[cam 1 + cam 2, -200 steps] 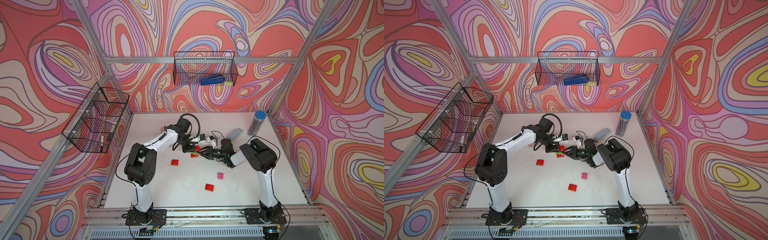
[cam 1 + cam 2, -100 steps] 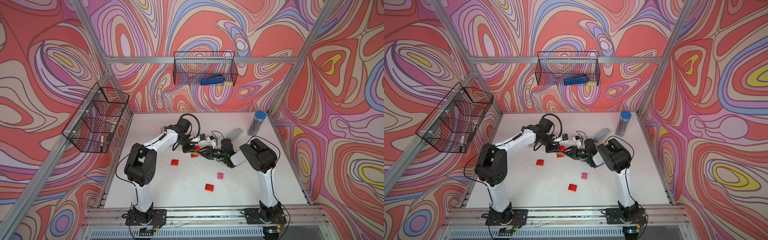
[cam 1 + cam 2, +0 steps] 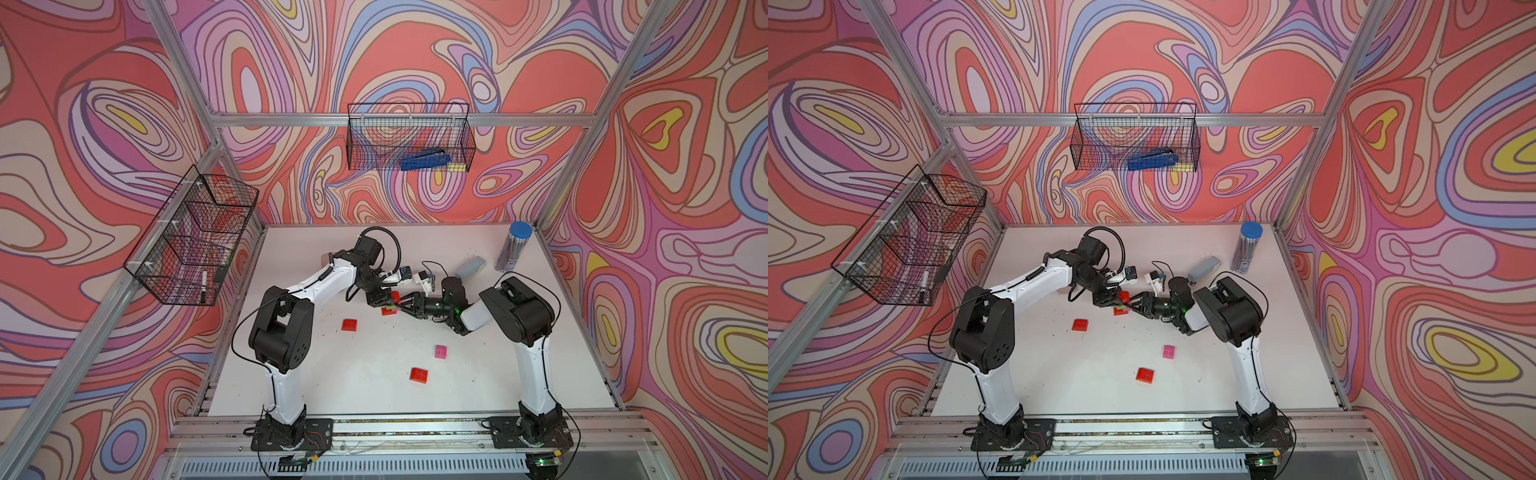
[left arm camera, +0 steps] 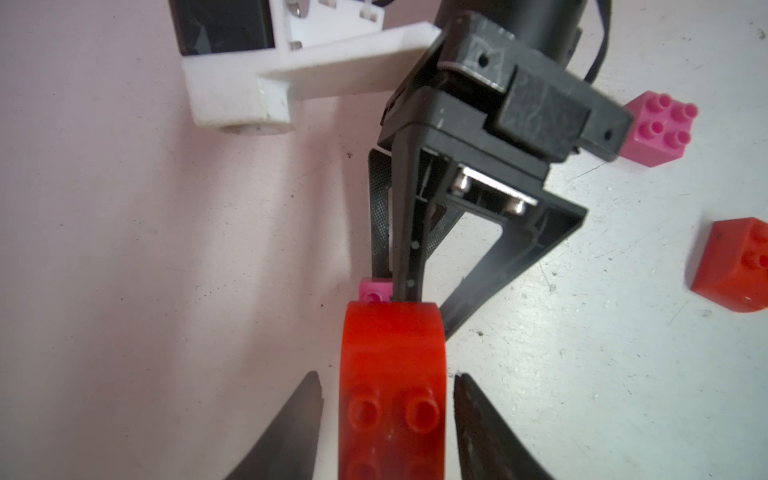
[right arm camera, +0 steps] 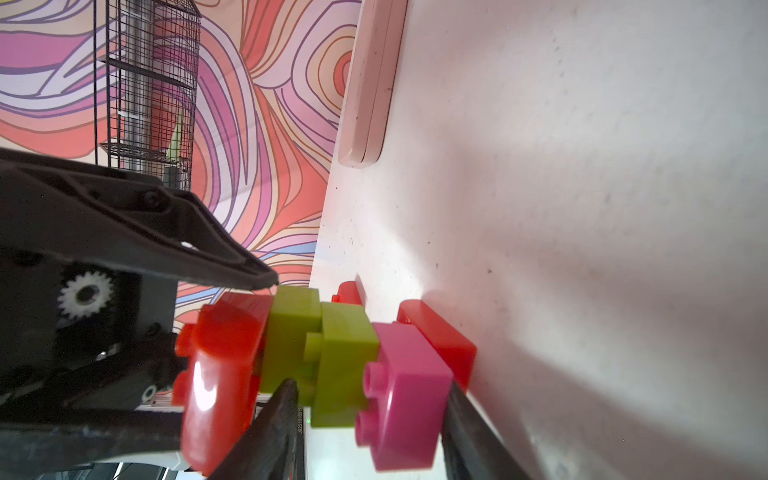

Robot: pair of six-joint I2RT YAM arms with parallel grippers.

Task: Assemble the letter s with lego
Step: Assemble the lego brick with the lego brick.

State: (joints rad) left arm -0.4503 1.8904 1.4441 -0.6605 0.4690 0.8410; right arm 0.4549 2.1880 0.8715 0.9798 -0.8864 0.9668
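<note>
Lego stack [image 5: 345, 361] stands near the middle of the tabletop [image 3: 332, 395], between the two arms. It has a red base brick on the surface, then pink, two lime green, and a curved red top brick [image 4: 392, 374].

In both top views the arms sit where they were a second ago, so nothing large has moved. The change is at the fingers. The left end effector [image 4: 384, 376] now has its fingers a little apart, one on each side of the red top brick. A thin strip of tabletop shows on both sides, so it has hold of nothing. That reads as a release straight after pressing the top brick on.

The right end effector [image 5: 372, 384] straddles the green and pink middle of the stack. One finger is against the green and the other beside the pink brick and red base, and it is opening around the stack.

For the task, this probably means another piece is seated and the left arm is free to fetch more. Three pieces lie loose and well apart: a red brick [image 3: 349, 325], a pink brick [image 3: 441, 351] and a second red brick [image 3: 419, 374]. Whether the top brick is pressed fully home is unclear, as it looks slightly askew in the right wrist view.
</note>
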